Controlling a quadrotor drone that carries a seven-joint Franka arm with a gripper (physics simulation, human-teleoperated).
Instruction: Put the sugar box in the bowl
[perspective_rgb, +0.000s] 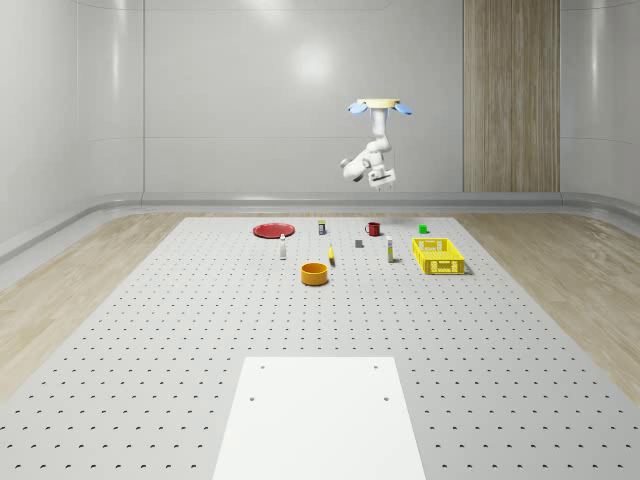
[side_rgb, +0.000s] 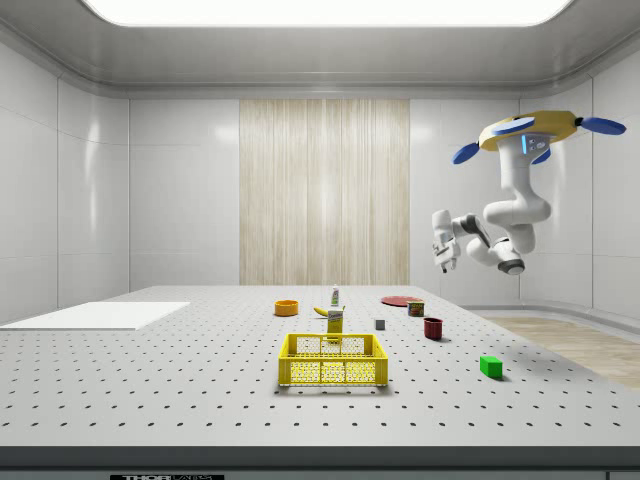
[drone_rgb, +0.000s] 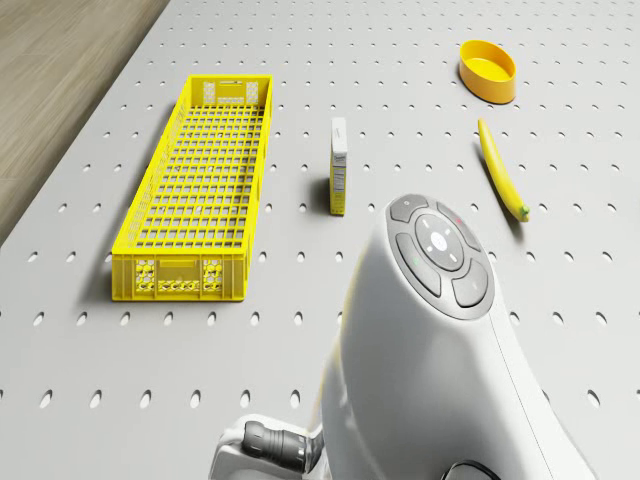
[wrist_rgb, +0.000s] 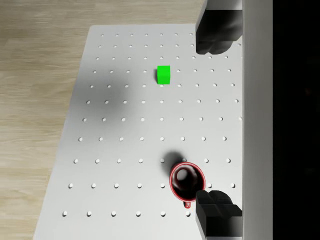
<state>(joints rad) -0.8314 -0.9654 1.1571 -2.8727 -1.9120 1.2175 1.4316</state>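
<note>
The sugar box (drone_rgb: 340, 166) is a thin yellow-and-white box standing upright on the perforated table, between the yellow crate and the banana; it also shows in the whole-scene view (perspective_rgb: 390, 252) and side view (side_rgb: 335, 320). The orange bowl (perspective_rgb: 315, 273) (side_rgb: 286, 307) (drone_rgb: 488, 70) sits upright a short way beyond the banana from the box. The drone (perspective_rgb: 380, 105) (side_rgb: 530, 130) hovers high over the far part of the table. My gripper (perspective_rgb: 384, 180) (side_rgb: 441, 255) (wrist_rgb: 215, 122) hangs open in the air, holding nothing, above the red mug (wrist_rgb: 186, 181).
A long yellow crate (drone_rgb: 200, 185) (perspective_rgb: 438, 256) lies beside the sugar box and a banana (drone_rgb: 500, 170) on its other side. A green cube (wrist_rgb: 163, 75) sits near the table's edge. A red plate (perspective_rgb: 272, 230), a can (perspective_rgb: 322, 227), a small bottle (perspective_rgb: 283, 246) and a white sheet (perspective_rgb: 320, 420) are also on the table.
</note>
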